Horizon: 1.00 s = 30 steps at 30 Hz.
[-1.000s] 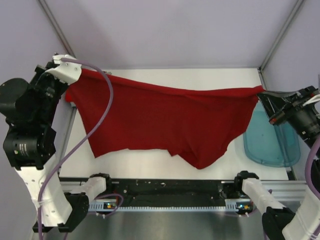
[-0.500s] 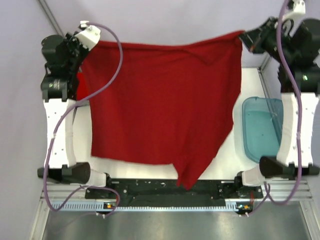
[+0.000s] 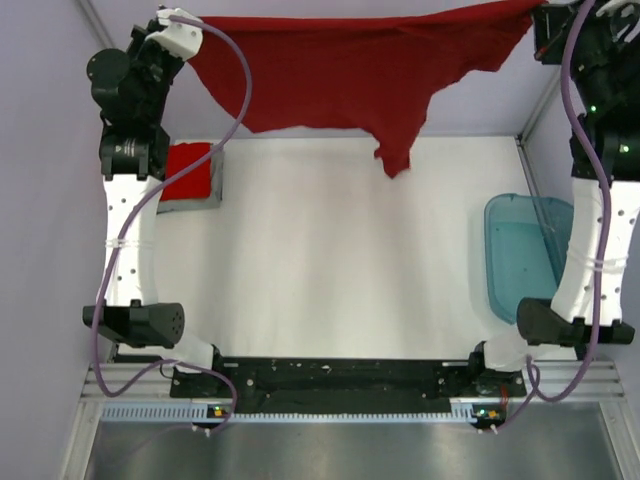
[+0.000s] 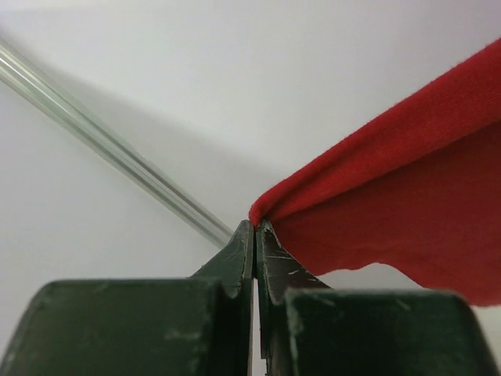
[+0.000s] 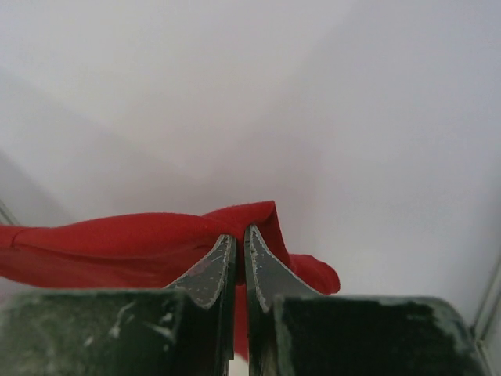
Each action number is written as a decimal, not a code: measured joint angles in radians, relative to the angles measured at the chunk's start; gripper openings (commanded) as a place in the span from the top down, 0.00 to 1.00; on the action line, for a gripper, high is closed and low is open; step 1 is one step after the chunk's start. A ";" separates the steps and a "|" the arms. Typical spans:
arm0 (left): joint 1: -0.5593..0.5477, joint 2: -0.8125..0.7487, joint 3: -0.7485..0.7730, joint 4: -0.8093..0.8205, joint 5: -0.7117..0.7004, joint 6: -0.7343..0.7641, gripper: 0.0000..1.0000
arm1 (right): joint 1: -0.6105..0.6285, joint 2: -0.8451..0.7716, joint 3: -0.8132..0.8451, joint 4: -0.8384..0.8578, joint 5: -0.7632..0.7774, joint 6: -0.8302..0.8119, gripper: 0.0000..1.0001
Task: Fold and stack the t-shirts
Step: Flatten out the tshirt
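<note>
A dark red t-shirt [image 3: 350, 70] hangs spread in the air above the table's far edge, stretched between both grippers, one corner drooping lowest near the middle. My left gripper [image 3: 192, 32] is shut on its left corner; the pinched cloth [image 4: 407, 188] shows at the jaw tips [image 4: 255, 227]. On the other side, my right gripper [image 3: 538, 18] is shut on the right corner, red cloth [image 5: 117, 243] bunched around its tips [image 5: 239, 233]. A folded brighter red t-shirt [image 3: 188, 170] lies on a folded grey one [image 3: 196, 204] at the far left of the table.
A translucent teal tub [image 3: 530, 255] sits at the table's right edge. Both arms stand tall along the left and right sides. Enclosure walls and frame posts [image 3: 548, 88] are close behind the hanging shirt.
Both arms swung up and toward the back, carrying the already lifted dark red shirt with them. It now hangs high at the far edge, and the folded stack at the left is uncovered.
</note>
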 measured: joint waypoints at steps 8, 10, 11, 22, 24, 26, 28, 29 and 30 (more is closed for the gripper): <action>0.002 -0.215 -0.328 -0.033 0.064 0.025 1.00 | -0.007 -0.471 -0.622 0.006 -0.053 -0.109 1.00; 0.004 -0.286 -0.468 -0.076 0.078 0.044 1.00 | -0.006 -0.603 -0.845 0.008 -0.076 -0.111 1.00; 0.005 -0.312 -0.522 -0.095 0.082 0.051 1.00 | 0.002 -0.667 -0.962 -0.010 -0.087 -0.106 1.00; 0.027 -0.508 -1.289 -0.308 0.062 0.113 1.00 | 0.209 -1.004 -1.903 -0.196 -0.153 0.283 1.00; 0.043 -0.509 -1.371 -0.333 0.038 0.104 1.00 | 0.240 -1.056 -1.951 -0.251 -0.154 0.350 1.00; 0.059 -0.518 -1.418 -0.347 0.018 0.093 1.00 | 0.255 -1.074 -1.953 -0.277 -0.158 0.386 1.00; 0.076 -0.558 -1.454 -0.381 -0.005 0.076 1.00 | 0.268 -1.079 -1.953 -0.283 -0.161 0.415 1.00; 0.083 -0.570 -1.459 -0.390 -0.010 0.073 1.00 | 0.272 -1.076 -1.953 -0.293 -0.161 0.426 1.00; 0.089 -0.589 -1.466 -0.396 -0.020 0.068 1.00 | 0.275 -1.075 -1.953 -0.302 -0.161 0.436 1.00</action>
